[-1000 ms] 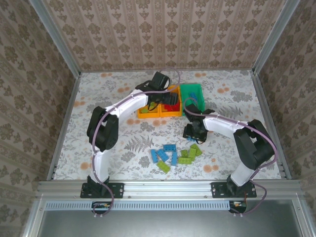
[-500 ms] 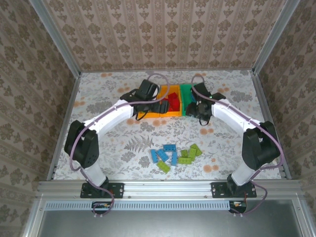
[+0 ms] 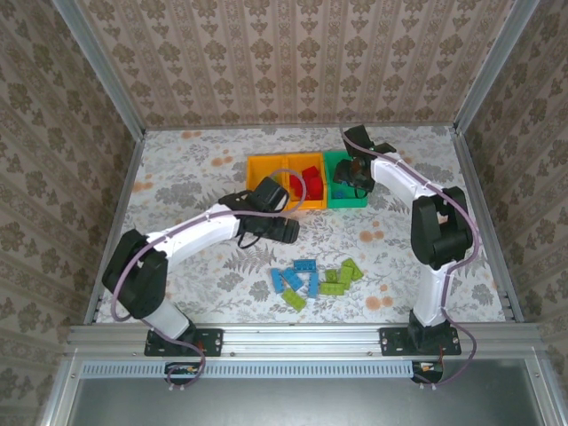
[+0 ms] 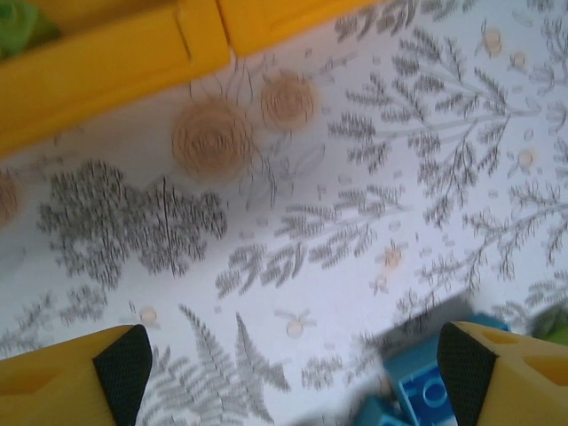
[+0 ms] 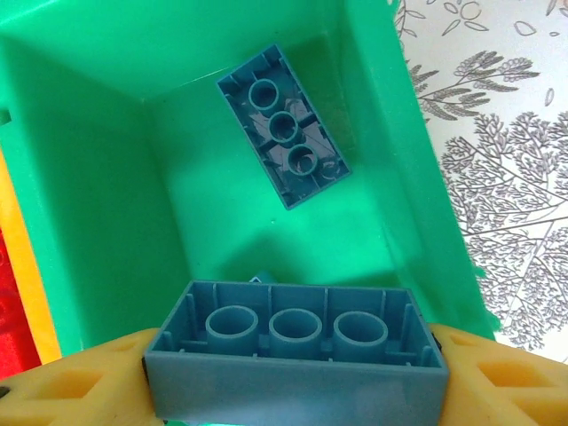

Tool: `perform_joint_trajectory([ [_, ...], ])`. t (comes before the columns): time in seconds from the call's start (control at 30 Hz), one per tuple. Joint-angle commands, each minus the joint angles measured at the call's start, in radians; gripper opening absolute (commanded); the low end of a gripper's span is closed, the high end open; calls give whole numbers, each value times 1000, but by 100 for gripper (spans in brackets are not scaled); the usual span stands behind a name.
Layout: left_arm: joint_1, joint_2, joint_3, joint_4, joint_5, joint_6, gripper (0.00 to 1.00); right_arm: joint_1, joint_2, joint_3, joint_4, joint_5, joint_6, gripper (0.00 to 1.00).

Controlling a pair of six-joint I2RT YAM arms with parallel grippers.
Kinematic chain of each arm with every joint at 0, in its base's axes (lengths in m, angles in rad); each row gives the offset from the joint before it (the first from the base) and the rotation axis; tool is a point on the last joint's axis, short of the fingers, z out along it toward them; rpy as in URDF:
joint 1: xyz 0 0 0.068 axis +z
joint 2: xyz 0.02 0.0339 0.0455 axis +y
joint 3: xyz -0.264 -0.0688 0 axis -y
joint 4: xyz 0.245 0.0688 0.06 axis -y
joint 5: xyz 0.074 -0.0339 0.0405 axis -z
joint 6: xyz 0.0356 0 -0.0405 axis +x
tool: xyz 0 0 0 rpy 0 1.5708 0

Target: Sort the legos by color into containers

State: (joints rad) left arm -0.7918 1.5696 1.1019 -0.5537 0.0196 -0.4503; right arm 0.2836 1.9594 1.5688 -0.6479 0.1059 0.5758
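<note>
Blue brick [image 5: 297,351], clamped in the right gripper [image 5: 293,377], hangs over the one-o'clock green bin [image 5: 98,177], apparently awaiting release; left gripper [image 4: 293,364], open and empty, hovers near six-o'clock loose bricks [image 3: 308,266].

I count three small open-top plastic bins: two orange bins [image 3: 266,159], one green bin [image 3: 346,201]. Lower centre of the top view: about four blue studded plastic bricks [image 3: 305,265], five lime green bricks [image 3: 333,288]. My right wrist view: two more blue.
</note>
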Motion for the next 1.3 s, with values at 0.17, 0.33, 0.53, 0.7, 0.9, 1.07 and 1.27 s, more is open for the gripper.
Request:
perform_joint_trajectory([
  [0.17, -68, -59, -110, -128, 58, -170, 86, -7, 19, 30, -16, -6, -10, 76],
  [0.33, -89, -77, -117, -194, 87, -210, 84, -6, -18, 2, 0, -20, -7, 82],
  [0.53, -112, -95, -154, -187, 147, -266, 77, -6, -71, -35, 21, -31, -7, 82],
  [0.7, -139, -69, -176, -159, 194, -316, 75, -7, -93, -54, 23, -21, -13, 83],
  [0.9, -162, -13, -164, -148, 217, -345, 74, -9, -124, -92, 37, -8, -13, 83],
  [1.07, -170, 24, -162, -146, 235, -348, 62, -16, -164, -123, 45, 16, -21, 85],
  [1.27, -170, 42, -166, -151, 214, -348, 51, -52, -192, -155, 51, 41, -22, 86],
])
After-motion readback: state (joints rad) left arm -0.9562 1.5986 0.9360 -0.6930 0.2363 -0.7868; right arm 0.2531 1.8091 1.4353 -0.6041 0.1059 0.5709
